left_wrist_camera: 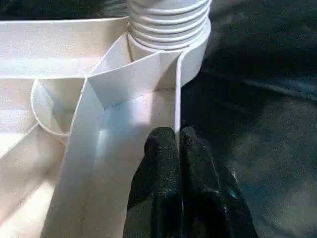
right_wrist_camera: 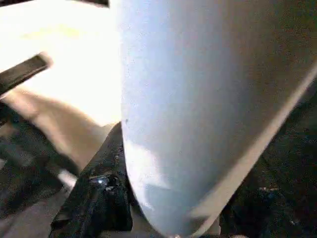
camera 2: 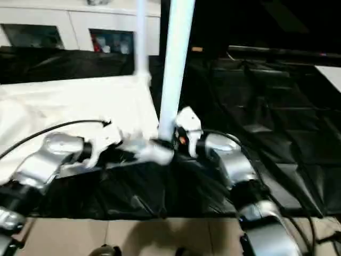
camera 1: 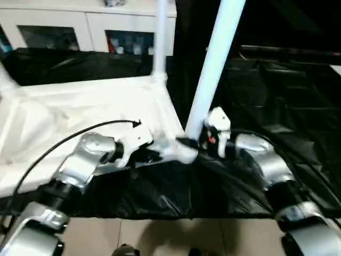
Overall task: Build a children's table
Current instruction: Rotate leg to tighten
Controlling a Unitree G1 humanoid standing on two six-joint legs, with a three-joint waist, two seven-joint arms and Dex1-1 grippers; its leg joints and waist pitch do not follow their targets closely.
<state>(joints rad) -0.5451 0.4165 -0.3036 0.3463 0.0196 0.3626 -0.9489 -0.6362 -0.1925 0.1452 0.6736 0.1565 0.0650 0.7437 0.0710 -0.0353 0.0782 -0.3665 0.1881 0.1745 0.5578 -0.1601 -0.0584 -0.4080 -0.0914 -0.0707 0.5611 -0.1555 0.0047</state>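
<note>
So the upside-down children's table (camera 1: 96,106) was lying ribs-up on the black-covered table (camera 1: 277,106), toward its left side. At the tabletop's near corner the left hand (left_wrist_camera: 176,148) was pinched shut on the thin side wall, steadying it. Right beside it the right hand (camera 1: 205,140) was wrapped around the base of a leg (camera 1: 216,58), which leaned a bit to the right with its threaded end sitting in the corner socket. I'd say the trick here was straightening that leg before twisting, so the threads don't cross. Further back another leg (camera 1: 160,37) already stood upright at the far corner, white cabinet (camera 1: 64,26) behind.
</note>
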